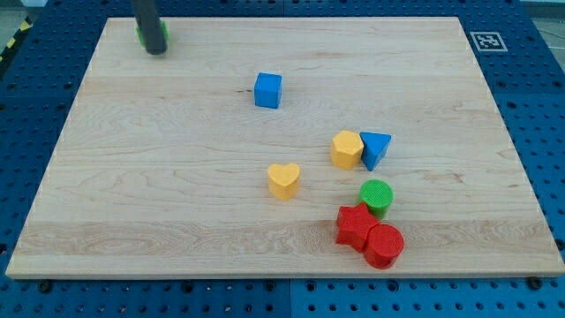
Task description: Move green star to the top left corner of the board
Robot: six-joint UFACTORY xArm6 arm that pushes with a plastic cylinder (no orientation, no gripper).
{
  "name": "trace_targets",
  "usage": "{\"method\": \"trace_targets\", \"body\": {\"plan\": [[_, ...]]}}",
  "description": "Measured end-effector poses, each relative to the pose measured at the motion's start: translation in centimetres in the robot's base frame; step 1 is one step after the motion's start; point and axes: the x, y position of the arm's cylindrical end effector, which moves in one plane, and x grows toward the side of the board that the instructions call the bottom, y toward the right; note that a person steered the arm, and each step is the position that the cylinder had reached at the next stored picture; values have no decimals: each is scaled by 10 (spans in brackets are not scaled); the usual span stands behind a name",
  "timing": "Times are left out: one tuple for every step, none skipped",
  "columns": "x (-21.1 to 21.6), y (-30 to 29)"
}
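A robotics lab bench, by the look of it. A pale wooden tabletop lies on a blue perforated mounting plate. A printed fiducial marker sits at the view's top right.

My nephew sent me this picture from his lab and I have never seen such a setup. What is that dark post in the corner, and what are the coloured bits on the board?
One camera looks down on a wooden board. The dark post is the robot arm's pushing rod; my tip slides along the board and nudges blocks, holding nothing. It stands in front of a green block, mostly hidden, near the view's top left corner. Elsewhere lie a blue cube, a yellow heart, a yellow block touching a blue triangle, a green cylinder, a red star and a red cylinder.
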Motion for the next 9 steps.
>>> {"method": "trace_targets", "body": {"plan": [[-13,-8],[-15,8],[-21,24],[-40,15],[-58,14],[-66,31],[-72,33],[-72,2],[-72,-11]]}}
